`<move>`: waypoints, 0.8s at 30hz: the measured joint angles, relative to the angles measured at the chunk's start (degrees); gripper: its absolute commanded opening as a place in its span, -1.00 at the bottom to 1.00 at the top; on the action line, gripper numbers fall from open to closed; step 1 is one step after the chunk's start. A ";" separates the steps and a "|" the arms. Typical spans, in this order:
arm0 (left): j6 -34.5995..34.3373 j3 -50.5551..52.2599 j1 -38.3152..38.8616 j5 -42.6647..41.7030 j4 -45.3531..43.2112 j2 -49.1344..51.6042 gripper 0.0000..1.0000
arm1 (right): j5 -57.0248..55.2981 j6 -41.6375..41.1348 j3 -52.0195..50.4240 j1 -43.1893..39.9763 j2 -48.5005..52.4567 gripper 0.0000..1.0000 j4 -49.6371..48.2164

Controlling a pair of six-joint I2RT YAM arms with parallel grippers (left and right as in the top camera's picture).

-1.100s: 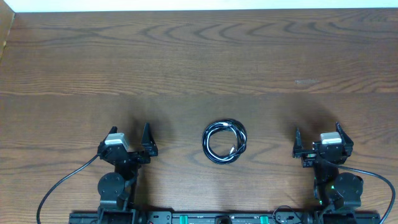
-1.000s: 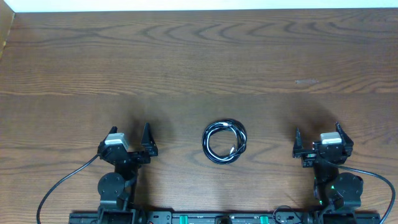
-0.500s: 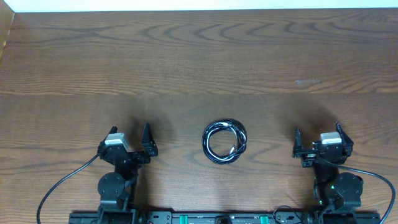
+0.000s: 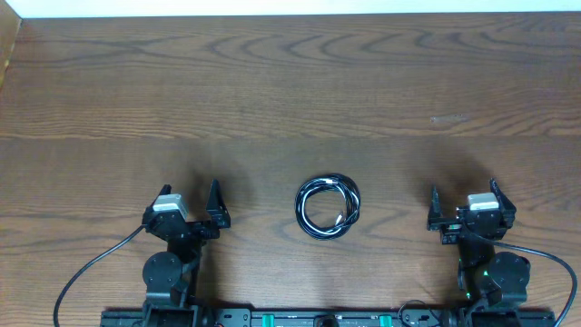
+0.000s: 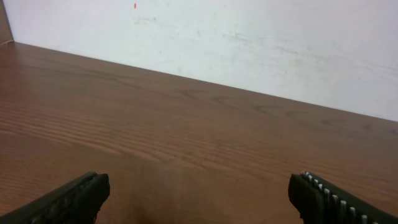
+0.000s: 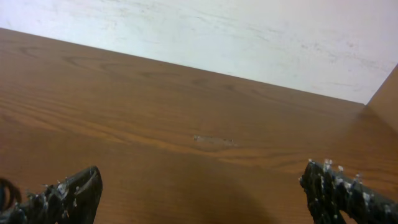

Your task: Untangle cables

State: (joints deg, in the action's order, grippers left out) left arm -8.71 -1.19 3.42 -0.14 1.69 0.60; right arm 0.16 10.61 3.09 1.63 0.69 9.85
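The cables [image 4: 327, 207] lie as one small round coil of black cords with a white/grey strand, flat on the wooden table [image 4: 290, 91] at the front centre. My left gripper [image 4: 189, 198] is open and empty, to the left of the coil and apart from it. My right gripper [image 4: 465, 198] is open and empty, to the right of the coil. In the left wrist view the gripper [image 5: 199, 190] shows only bare table between its fingertips. In the right wrist view the gripper [image 6: 200, 183] also shows bare table; a dark curved bit [image 6: 5, 190] at the left edge may be the coil.
Thick black wires [image 4: 86, 272] run from my grippers outward and down to the front edge. A white wall [image 5: 249, 37] stands beyond the table's far edge. A wooden side panel [image 6: 385, 93] rises at the table's right.
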 measured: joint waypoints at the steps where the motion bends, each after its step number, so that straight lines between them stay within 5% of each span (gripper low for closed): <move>1: 0.00 -0.02 0.00 0.02 0.00 0.00 0.95 | 0.00 0.00 0.00 0.00 0.00 0.99 0.00; 19: -0.02 0.00 0.00 -0.28 0.02 0.00 0.96 | 0.55 -0.24 0.00 0.00 0.00 0.99 -0.31; 24: -0.61 -0.02 0.00 -4.33 -0.02 2.27 0.96 | 8.15 -5.05 0.00 0.00 0.00 0.98 -2.45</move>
State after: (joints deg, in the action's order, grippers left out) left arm -9.32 -1.21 3.42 -4.47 1.67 2.87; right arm 8.32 5.56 3.09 1.63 0.69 7.40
